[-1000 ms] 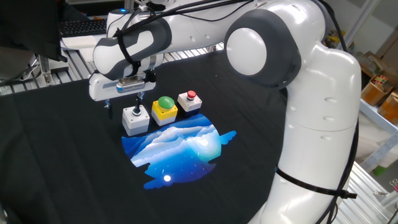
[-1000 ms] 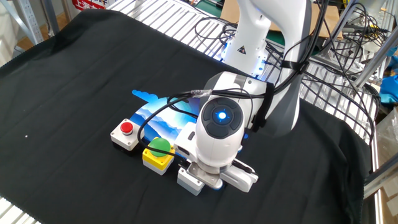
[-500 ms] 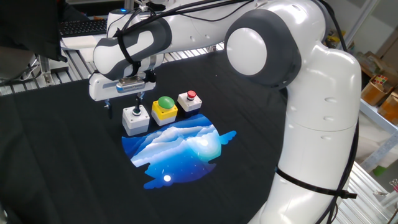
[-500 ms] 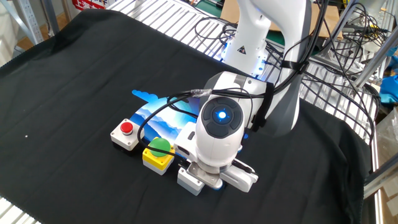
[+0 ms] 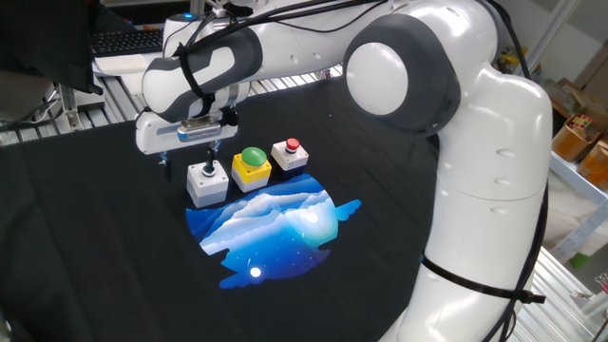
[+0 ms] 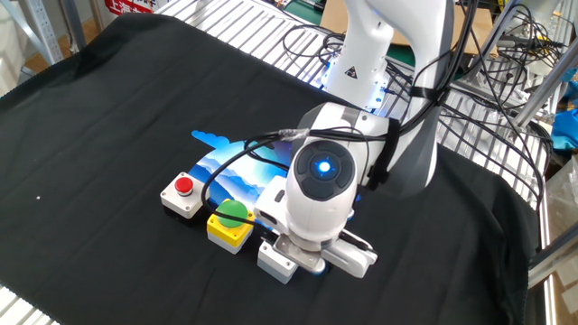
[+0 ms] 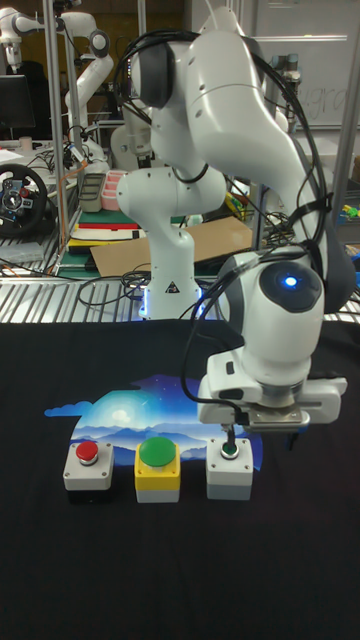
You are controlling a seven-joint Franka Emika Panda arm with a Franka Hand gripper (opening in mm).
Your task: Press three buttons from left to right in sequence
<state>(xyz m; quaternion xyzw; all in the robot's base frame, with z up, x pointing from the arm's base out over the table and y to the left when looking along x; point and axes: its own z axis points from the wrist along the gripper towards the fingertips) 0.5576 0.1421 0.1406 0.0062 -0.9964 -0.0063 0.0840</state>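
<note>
Three button boxes in a row on the black-draped worktop, beside a blue picture patch: grey-white box with small green button, yellow box with green dome, white box with red button. Hand directly over the grey-white box, one fingertip down on its button. Opening of the hand: fully open.

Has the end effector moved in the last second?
No. In both fixed views the end effector sits at the same spot over the grey-white box, with no visible shift against it.
</note>
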